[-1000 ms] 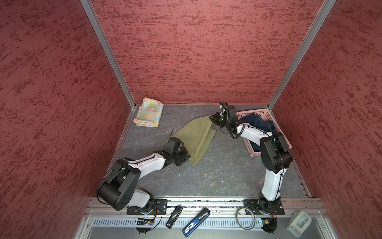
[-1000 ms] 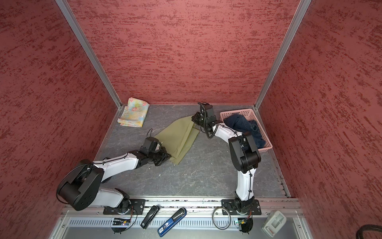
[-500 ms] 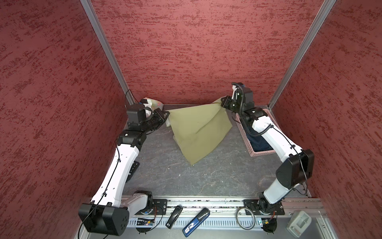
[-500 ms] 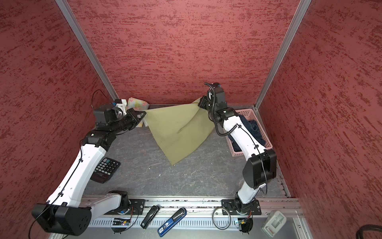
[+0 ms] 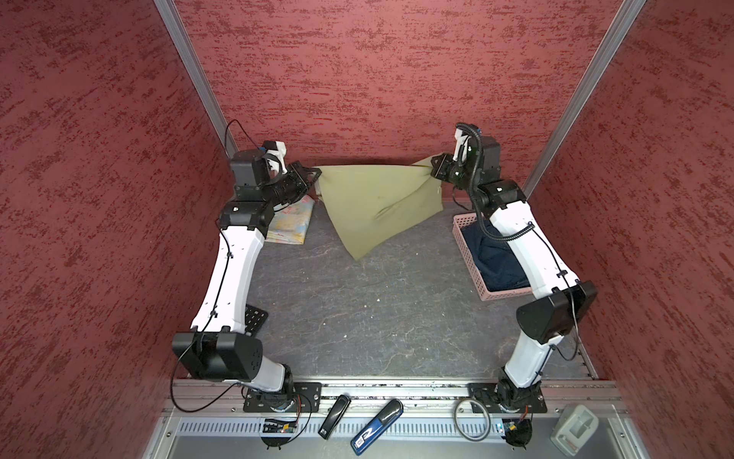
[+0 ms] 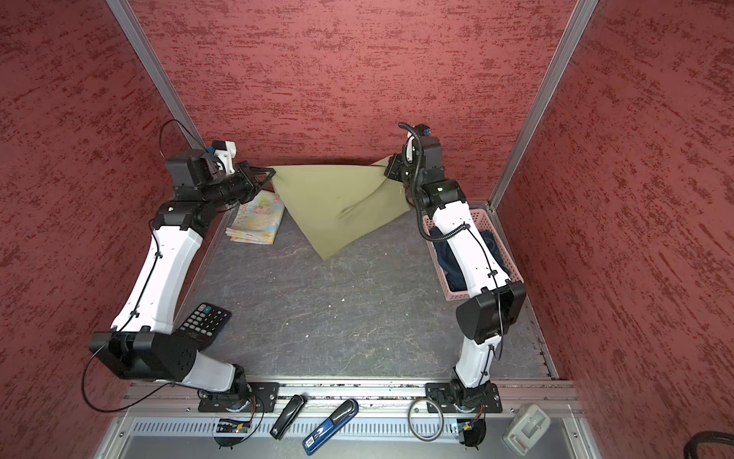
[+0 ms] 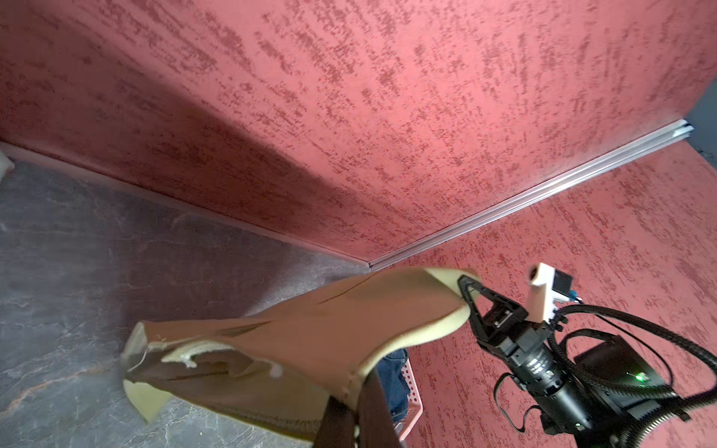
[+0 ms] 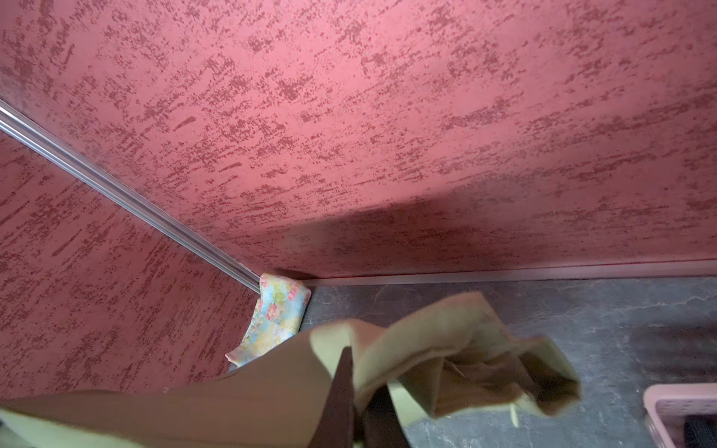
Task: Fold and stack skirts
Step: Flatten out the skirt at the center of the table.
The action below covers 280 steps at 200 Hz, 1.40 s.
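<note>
Aloft, olive skirt (image 5: 369, 206) taut between left claw (image 5: 315, 178) and right claw (image 5: 434, 171).

The olive-green skirt (image 5: 373, 206) hangs spread in the air at the back of the desk (image 5: 357, 310). Its top edge is pulled nearly straight between the left hand (image 5: 315, 176) and the right hand (image 5: 433, 170), each clamped on one upper corner. The cloth narrows to a single low point; whether that tip touches the desk cannot be told. The floral skirt (image 5: 290, 222) lies folded flat in the far left corner. The dark-blue denim skirt (image 5: 492, 258) sits bunched inside the pink basket (image 5: 504, 295).
</note>
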Motion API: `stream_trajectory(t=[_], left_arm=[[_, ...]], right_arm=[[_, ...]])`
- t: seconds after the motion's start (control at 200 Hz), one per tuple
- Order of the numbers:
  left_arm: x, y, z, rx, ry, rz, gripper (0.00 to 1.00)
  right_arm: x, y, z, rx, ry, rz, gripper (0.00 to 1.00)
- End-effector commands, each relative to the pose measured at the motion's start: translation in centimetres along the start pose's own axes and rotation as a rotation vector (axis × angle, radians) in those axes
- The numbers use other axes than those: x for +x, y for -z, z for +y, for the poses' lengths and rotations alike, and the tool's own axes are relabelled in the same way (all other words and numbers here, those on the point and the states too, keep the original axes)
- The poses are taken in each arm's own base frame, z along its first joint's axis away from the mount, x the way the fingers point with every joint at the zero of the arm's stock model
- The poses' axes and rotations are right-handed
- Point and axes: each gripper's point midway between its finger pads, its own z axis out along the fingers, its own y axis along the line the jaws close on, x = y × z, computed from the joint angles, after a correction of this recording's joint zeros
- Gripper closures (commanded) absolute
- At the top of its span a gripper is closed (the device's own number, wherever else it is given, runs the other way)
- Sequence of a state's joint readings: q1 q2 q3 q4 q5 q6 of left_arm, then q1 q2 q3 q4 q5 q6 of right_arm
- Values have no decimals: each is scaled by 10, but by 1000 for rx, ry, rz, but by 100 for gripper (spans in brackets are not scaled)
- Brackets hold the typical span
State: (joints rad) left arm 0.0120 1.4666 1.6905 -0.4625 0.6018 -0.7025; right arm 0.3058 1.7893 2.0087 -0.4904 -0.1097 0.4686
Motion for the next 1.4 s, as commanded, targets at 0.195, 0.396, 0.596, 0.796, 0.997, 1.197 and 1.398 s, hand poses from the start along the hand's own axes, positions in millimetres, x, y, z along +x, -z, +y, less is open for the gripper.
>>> stream_trajectory(t=[0.195, 0.396, 0.596, 0.796, 0.997, 1.197, 1.398], left_arm=[[31, 51, 13, -38, -39, -28, 100], [26, 80, -16, -10, -74, -72, 100], [11, 65, -5, -25, -62, -76, 100], [12, 6, 61, -86, 20, 17, 100], [49, -65, 172, -192, 129, 153, 100], [31, -106, 228, -309, 94, 111, 66], [13, -99, 230, -435, 50, 63, 0]], right_arm=[[32, 76, -6, -65, -37, -51, 100], [15, 119, 7, -79, -51, -102, 100], [19, 102, 5, -67, -89, -66, 100], [52, 29, -32, 13, -137, 29, 100], [128, -65, -95, 63, -249, 185, 100], [133, -134, -107, 4, -228, 236, 54], [113, -117, -95, 12, -89, 255, 6]])
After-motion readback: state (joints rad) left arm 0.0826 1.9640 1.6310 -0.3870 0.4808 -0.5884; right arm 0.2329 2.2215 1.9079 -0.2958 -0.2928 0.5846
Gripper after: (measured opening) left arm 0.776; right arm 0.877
